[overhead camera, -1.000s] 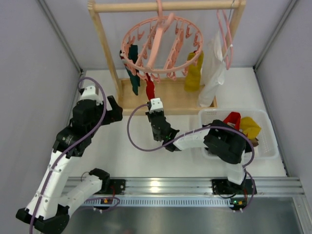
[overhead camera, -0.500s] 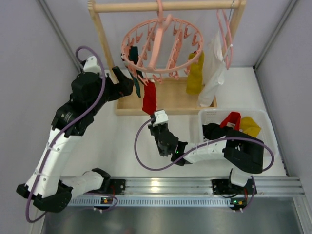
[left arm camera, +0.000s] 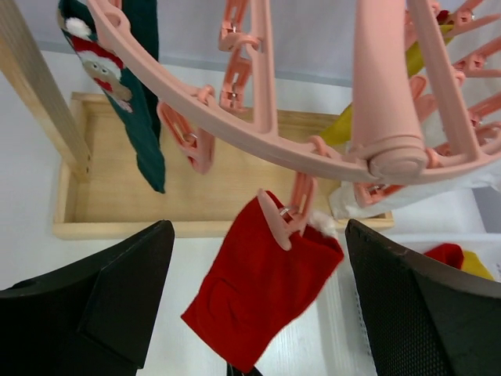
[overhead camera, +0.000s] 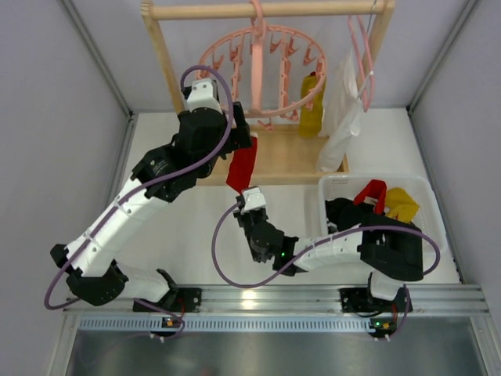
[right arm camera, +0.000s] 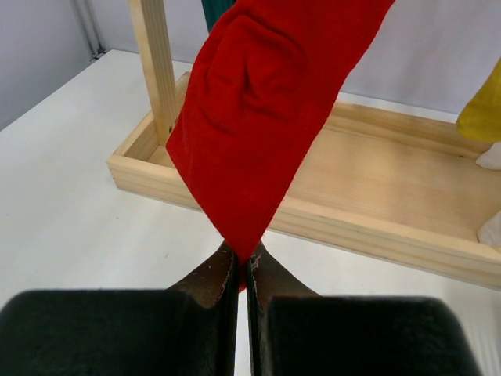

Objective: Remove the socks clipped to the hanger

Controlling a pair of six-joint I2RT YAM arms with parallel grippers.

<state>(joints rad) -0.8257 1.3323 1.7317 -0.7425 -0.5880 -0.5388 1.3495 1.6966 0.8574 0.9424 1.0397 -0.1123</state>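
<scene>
Top external view: a wooden rack (overhead camera: 163,55) carries a round pink plastic hoop hanger (overhead camera: 257,55), a limp red fabric sock (overhead camera: 244,163) hangs clipped under its rim, its lower tip pinched tight in the right gripper (right arm camera: 241,254), while the left gripper (left arm camera: 258,231) gapes wide on either side of the sock's clipped top.

My left hand (left arm camera: 258,258) is gaping below the hanger (left arm camera: 258,129); its hoop and pegs are crowding everything above. The red sock (left arm camera: 258,298) is hanging before the gap between my fingers (left arm camera: 102,298), the wooden post (left arm camera: 39,102) is blocking leftward, and bare bench (overhead camera: 188,227) is lying open beneath.
</scene>
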